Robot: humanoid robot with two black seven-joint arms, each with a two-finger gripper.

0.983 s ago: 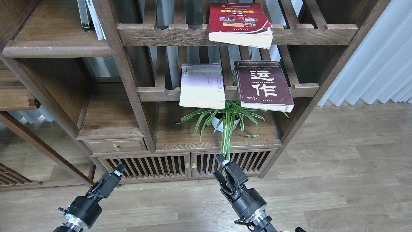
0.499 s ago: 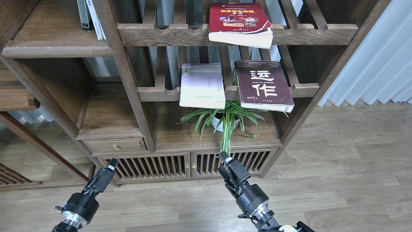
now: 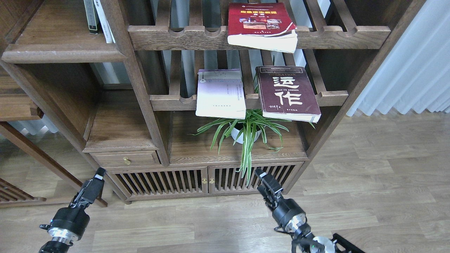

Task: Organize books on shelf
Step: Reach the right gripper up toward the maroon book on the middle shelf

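Both arms low, left claw (image 3: 94,182) and right claw (image 3: 266,182) angled forward.

A home study: wooden bookcase (image 3: 147,102), potted plant (image 3: 246,131), wood floor (image 3: 379,182), white curtains (image 3: 415,66).

Wood-plank floor (image 3: 369,182) carries the large wooden bookcase (image 3: 147,116).

red book (image 3: 258,21) on upper rack, two books below, potted plant (image 3: 246,135)
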